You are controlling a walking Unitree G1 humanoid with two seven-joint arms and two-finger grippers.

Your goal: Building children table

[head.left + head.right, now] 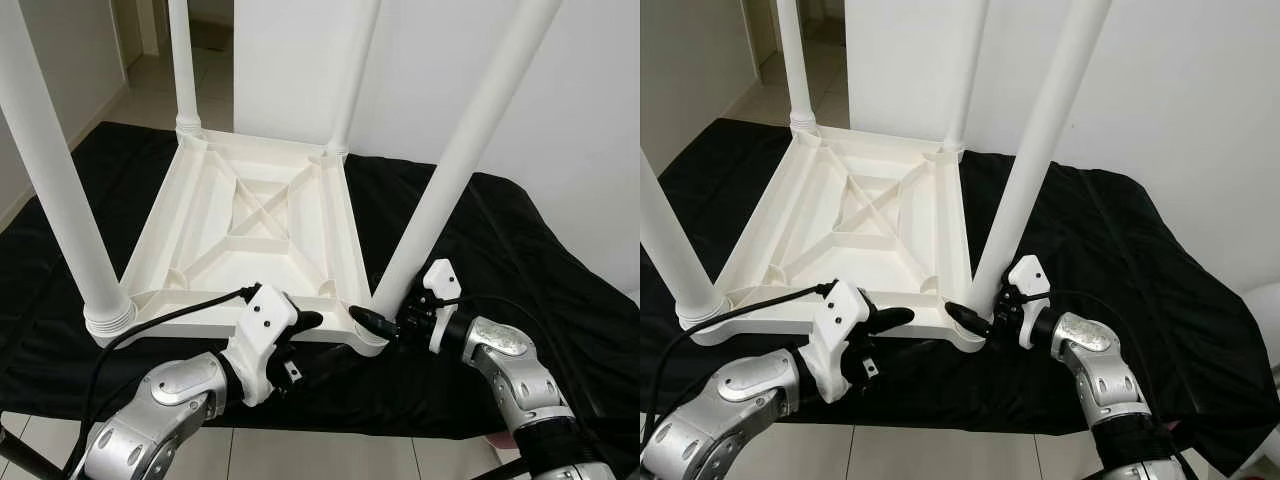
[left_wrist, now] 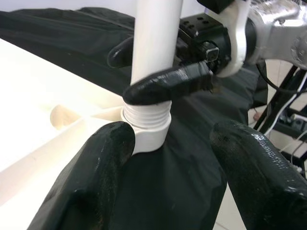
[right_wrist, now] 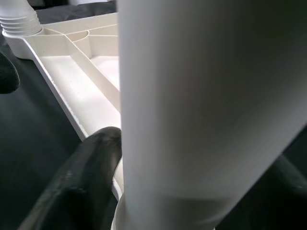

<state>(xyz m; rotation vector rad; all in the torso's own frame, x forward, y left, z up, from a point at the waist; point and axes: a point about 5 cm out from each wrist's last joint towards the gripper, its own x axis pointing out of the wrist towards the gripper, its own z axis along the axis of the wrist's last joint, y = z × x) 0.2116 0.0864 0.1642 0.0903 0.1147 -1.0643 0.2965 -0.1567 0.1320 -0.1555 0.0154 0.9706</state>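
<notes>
A white plastic children's table (image 1: 160, 215) lies upside down on a black cloth, its ribbed underside facing up. Its legs stand upright in the corner sockets: near-left (image 1: 60, 190), far-left (image 1: 182, 60), far-right (image 1: 355, 70) and near-right (image 1: 440, 190). My right gripper (image 1: 378, 322) is shut on the near-right leg just above its threaded socket (image 2: 146, 120), one black finger (image 2: 168, 86) crossing in front. My left gripper (image 1: 298, 345) is open at the table's front rim, just left of that corner. In the left wrist view one of its fingers (image 2: 96, 172) rests by the rim.
The black cloth (image 1: 540, 260) covers a low surface whose front edge runs just under my arms. Pale tiled floor (image 1: 330, 455) lies below it. A white wall (image 1: 580, 100) stands close behind on the right, and a doorway opens at the far left.
</notes>
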